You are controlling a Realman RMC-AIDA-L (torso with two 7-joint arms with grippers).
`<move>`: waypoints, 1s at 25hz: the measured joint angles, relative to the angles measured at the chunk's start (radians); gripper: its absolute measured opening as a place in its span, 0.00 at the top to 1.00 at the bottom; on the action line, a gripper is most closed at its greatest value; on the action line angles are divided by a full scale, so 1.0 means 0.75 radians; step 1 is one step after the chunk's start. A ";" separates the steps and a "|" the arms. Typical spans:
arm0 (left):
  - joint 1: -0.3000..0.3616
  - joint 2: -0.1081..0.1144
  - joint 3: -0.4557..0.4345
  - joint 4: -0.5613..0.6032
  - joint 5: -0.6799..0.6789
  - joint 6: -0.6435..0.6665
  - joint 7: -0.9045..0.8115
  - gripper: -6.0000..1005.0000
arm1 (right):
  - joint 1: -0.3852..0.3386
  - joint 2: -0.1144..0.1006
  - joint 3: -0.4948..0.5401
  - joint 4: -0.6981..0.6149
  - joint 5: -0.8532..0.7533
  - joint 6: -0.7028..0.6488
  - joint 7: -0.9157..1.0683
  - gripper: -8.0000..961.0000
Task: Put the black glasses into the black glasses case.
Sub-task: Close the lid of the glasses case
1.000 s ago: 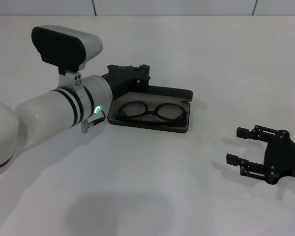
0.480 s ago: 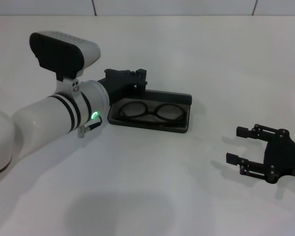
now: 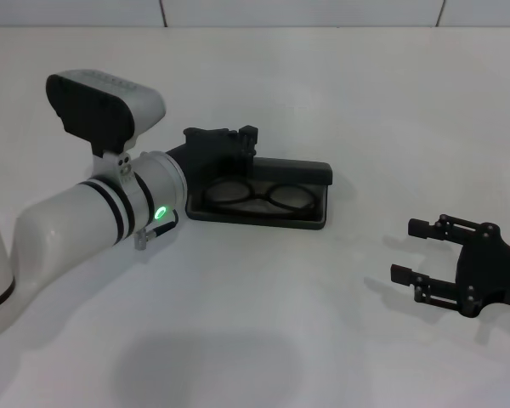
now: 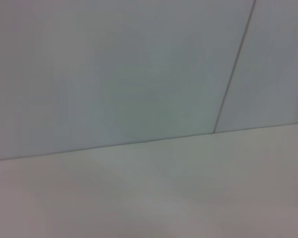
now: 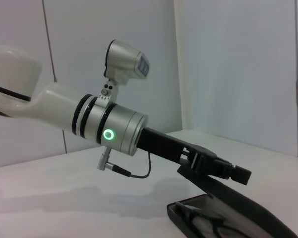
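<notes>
The black glasses (image 3: 259, 195) lie folded inside the tray of the black glasses case (image 3: 310, 219) at mid-table. The case's lid (image 3: 293, 170) is raised on its rear hinge and tilts forward over the tray. My left gripper (image 3: 229, 140) is shut and rests against the lid's left end from behind and above. The right wrist view shows the same from the side: the left gripper (image 5: 223, 171) lies on the slanted lid (image 5: 253, 210), with the glasses (image 5: 208, 225) beneath. My right gripper (image 3: 405, 251) is open and empty, parked at the right.
The case stands on a white table (image 3: 263, 323) with a white tiled wall (image 3: 323, 10) behind it. My left arm (image 3: 93, 212) reaches in from the left. The left wrist view shows only the wall and the table surface.
The lid has swung further forward and now tilts over the glasses. My left gripper has shifted forward with it. The right arm has not moved.
</notes>
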 joint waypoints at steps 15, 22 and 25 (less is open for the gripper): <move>0.010 -0.004 0.002 -0.144 -0.379 0.134 0.446 0.99 | 0.003 0.000 0.000 -0.002 0.000 -0.006 0.006 0.29; 0.001 -0.004 0.002 -0.242 -0.537 0.241 0.622 0.99 | 0.003 0.000 0.000 -0.002 0.000 -0.008 0.011 0.29; 0.000 -0.004 0.002 -0.268 -0.547 0.256 0.660 0.99 | 0.003 0.000 0.000 -0.002 0.000 -0.012 0.011 0.29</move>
